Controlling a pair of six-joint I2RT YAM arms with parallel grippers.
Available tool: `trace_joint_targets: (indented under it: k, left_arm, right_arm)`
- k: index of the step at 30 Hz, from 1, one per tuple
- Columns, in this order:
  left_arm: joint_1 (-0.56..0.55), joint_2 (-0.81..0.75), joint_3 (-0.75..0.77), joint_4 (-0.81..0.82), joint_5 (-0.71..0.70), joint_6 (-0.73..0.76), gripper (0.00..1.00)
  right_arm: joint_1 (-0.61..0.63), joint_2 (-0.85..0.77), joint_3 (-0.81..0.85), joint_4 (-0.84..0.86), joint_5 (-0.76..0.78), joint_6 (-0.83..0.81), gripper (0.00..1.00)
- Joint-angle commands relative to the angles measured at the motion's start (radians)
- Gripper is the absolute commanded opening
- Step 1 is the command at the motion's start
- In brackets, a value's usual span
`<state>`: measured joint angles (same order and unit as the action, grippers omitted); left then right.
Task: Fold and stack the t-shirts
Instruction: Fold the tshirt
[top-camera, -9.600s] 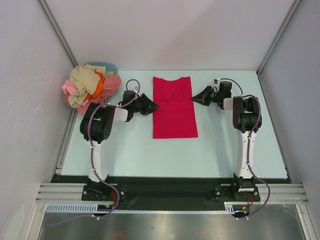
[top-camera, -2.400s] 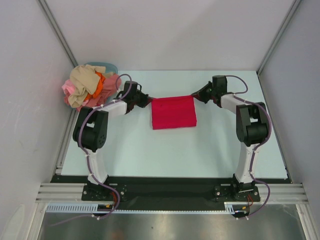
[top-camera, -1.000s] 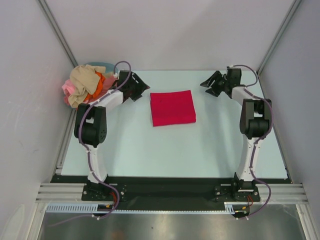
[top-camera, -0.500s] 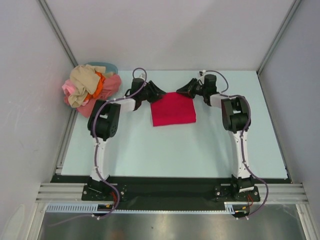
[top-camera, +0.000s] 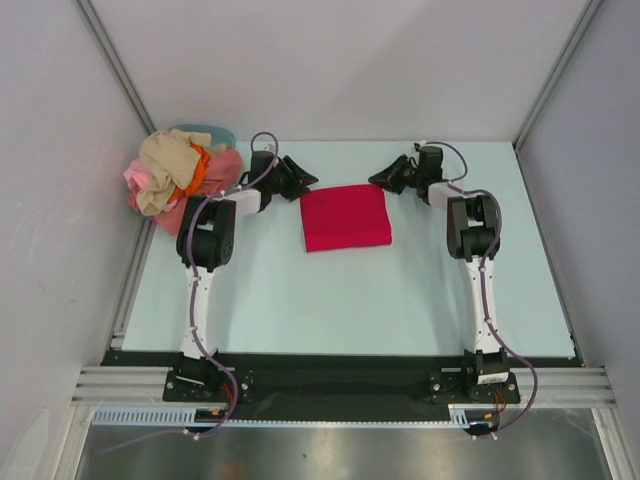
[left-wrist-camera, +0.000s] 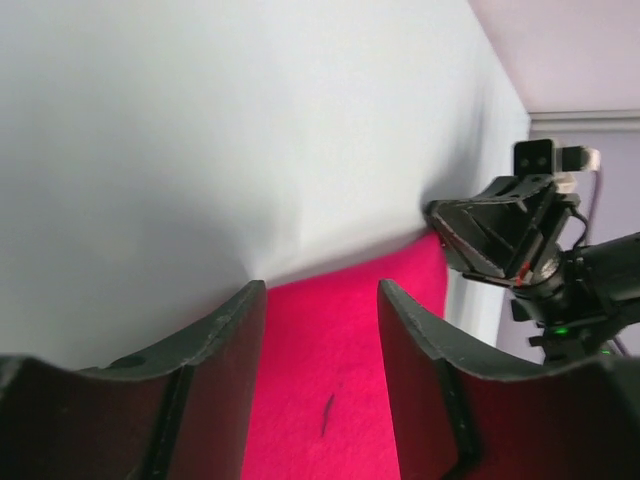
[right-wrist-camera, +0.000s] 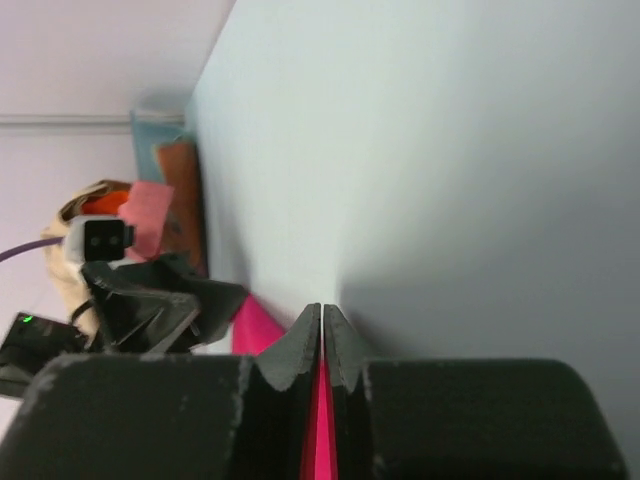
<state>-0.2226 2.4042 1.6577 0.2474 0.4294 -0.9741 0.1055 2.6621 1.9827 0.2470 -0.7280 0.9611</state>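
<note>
high rear overview, close wrist views facing across red t-shirt (top-camera: 345, 215)

Left fingers (left-wrist-camera: 222, 385) parted, right fingers (right-wrist-camera: 288, 358) pressed together.

**Two black-and-white arms trailing purple cables**

The left arm (top-camera: 197, 295) and right arm (top-camera: 483, 300) are showing slim white links between bulky black joint housings. A purple-grey cable (top-camera: 188, 305) is running along each. The left gripper (left-wrist-camera: 320, 290) is showing broad, curved, matte black fingers (left-wrist-camera: 225, 370). The right gripper (right-wrist-camera: 322, 308) is showing dark fingers tapering to points, and a small boxy camera (left-wrist-camera: 545, 158) is topping its wrist.
</note>
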Motion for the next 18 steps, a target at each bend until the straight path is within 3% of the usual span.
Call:
trace_joint_targets:
  k: [1,4,9,11,14,18]
  left_arm:
    - [0.008,-0.150,-0.001,-0.126,-0.017,0.125,0.56]
    - [0.000,-0.310,-0.077,-0.161,-0.047,0.173,0.58]
    - [-0.052,-0.491,-0.238,-0.143,-0.038,0.183,0.61]
    - [-0.098,-0.526,-0.297,-0.067,-0.017,0.158,0.59]
    - [-0.159,-0.501,-0.406,0.083,0.037,0.074,0.54]
    - [-0.202,-0.406,-0.502,0.209,0.081,-0.010,0.48]
  right_arm:
    - [-0.044,-0.134,-0.037,-0.188,0.065,-0.169,0.10]
    - [-0.062,-0.308,-0.134,-0.280,0.111,-0.257,0.14]
    - [-0.050,-0.543,-0.321,-0.276,0.138,-0.272,0.27]
    - [-0.027,-0.614,-0.442,-0.177,0.104,-0.210,0.31]
    - [0.028,-0.634,-0.580,-0.008,0.021,-0.094,0.30]
    - [0.105,-0.602,-0.767,0.298,-0.039,0.042,0.19]
